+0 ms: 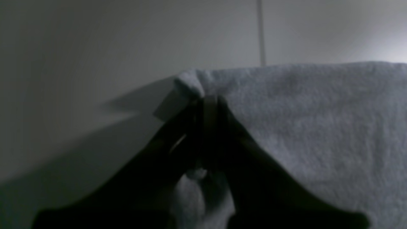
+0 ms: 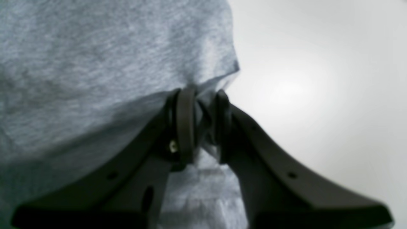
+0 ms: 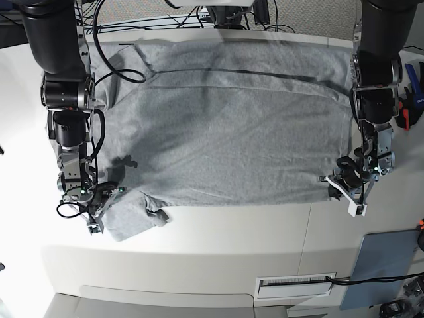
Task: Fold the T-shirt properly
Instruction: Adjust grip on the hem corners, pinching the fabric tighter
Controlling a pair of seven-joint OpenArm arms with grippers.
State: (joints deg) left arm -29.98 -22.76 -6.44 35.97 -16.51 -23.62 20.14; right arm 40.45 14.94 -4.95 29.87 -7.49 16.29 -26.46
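The heather-grey T-shirt (image 3: pixel 225 132) lies spread flat, plain side up, on the white table (image 3: pixel 232 238). My left gripper (image 3: pixel 339 177) is at the shirt's near right corner. In the left wrist view that gripper (image 1: pixel 210 100) is shut on a bunched corner of the T-shirt (image 1: pixel 318 127). My right gripper (image 3: pixel 106 199) is at the near left sleeve, which is crumpled there. In the right wrist view its fingers (image 2: pixel 186 121) pinch a thin edge of the T-shirt (image 2: pixel 79 63), the right gripper (image 2: pixel 202 101) being nearly closed around the cloth.
A blue-grey board (image 3: pixel 384 265) lies at the near right of the table. Black cables (image 3: pixel 199 16) run behind the shirt's far edge. Coloured clamps (image 3: pixel 411 99) sit at the right edge. A labelled strip (image 3: pixel 295 281) marks the table's front.
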